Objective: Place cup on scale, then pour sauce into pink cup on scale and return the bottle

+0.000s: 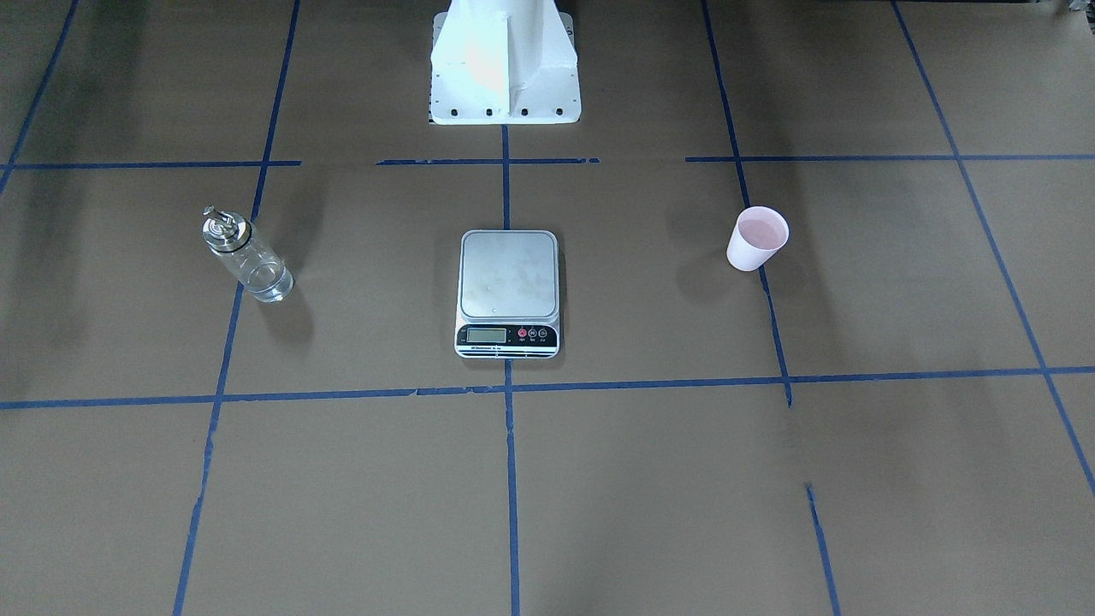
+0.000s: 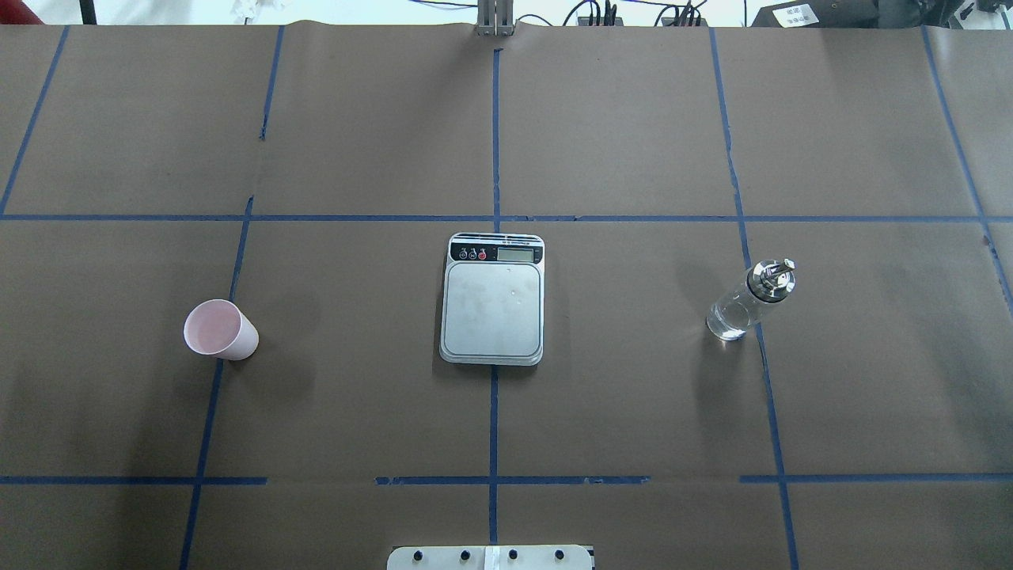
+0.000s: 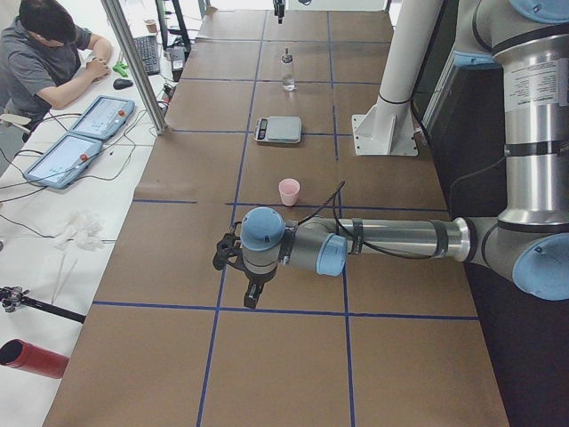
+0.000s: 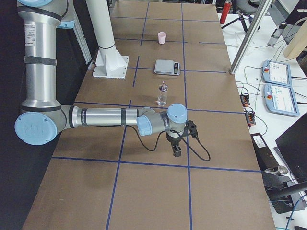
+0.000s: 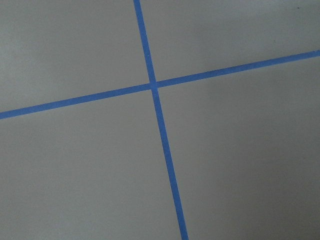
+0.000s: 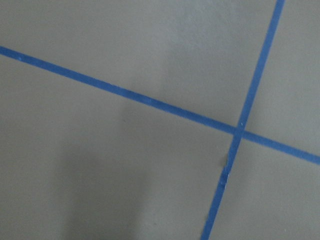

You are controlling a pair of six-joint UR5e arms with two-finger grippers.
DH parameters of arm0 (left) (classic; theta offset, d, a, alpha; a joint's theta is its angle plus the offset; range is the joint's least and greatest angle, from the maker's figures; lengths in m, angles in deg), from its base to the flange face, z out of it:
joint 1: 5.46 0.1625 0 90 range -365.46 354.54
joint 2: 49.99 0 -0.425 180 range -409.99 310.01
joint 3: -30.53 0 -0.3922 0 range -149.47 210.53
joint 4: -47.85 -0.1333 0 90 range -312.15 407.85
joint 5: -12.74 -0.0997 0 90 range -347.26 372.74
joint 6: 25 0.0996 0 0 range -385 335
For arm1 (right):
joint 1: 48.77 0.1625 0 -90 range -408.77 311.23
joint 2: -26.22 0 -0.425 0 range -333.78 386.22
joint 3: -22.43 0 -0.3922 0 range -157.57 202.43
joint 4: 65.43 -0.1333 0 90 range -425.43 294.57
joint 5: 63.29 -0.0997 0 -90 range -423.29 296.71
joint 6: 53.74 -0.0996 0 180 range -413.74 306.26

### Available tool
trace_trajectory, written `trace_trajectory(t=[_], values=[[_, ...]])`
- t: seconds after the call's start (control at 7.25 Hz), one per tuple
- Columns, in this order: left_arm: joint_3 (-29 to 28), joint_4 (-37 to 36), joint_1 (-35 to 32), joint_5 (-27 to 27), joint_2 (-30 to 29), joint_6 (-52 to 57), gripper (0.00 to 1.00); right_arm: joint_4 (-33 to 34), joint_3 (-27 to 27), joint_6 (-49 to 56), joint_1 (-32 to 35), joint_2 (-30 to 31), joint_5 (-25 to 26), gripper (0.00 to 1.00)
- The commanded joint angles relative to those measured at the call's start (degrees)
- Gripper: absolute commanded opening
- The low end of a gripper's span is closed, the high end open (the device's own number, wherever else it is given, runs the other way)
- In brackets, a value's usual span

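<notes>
The pale pink cup stands upright on the brown paper on my left side, also seen in the front view. At the table's middle lies the silver scale, its plate bare. The clear glass bottle with a silver cap stands on my right side. My left gripper hangs over the near end of the table, well short of the cup; I cannot tell whether it is open or shut. My right gripper hangs past the bottle; its state cannot be told either.
Blue tape lines divide the brown table into squares. The white robot base stands behind the scale. A person sits at a side desk with tablets. A red cylinder lies off the table's edge.
</notes>
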Motion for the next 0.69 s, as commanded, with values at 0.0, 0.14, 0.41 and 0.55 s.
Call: trace_trajectory(t=[0.0, 0.14, 0.41, 0.55], values=[[0.12, 13.29, 0.27, -0.21, -0.84, -0.24, 1.00, -6.90, 0.39, -0.11, -0.51, -3.16, 0.58, 1.00], [-0.58, 21.46, 0.27, -0.39, -2.16, -0.15, 1.00, -6.90, 0.21, -0.19, -0.51, -4.13, 0.40, 1.00], [-3.29, 29.60, 0.19, 0.04, -5.93, -0.33, 1.00, -6.99, 0.12, -0.20, -0.25, -4.40, 0.23, 1.00], [-3.57, 31.80, 0.19, -0.04, -5.95, -1.02, 1.00, -7.60, 0.04, -1.67, -0.25, -4.58, 0.23, 1.00]])
